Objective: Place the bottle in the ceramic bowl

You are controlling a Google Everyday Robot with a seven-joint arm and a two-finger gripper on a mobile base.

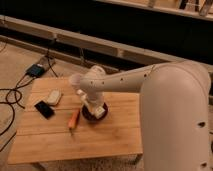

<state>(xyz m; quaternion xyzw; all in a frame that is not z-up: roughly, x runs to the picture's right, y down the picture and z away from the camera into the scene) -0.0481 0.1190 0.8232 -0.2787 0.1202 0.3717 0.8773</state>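
The dark maroon ceramic bowl (94, 115) sits near the middle of the wooden table (115, 137). My gripper (95, 106) hangs straight down over the bowl, at or just inside its rim, and covers most of it. A whitish shape (100, 108) shows at the gripper's lower end above the bowl. I cannot tell whether it is the bottle or part of the gripper. No bottle shows elsewhere on the table.
A flat white rounded block (53, 96) and a black phone-like slab (44, 109) lie at the table's left. An orange stick-like object (74, 119) lies just left of the bowl. A blue box (35, 70) and cables (10, 97) are on the floor at the left.
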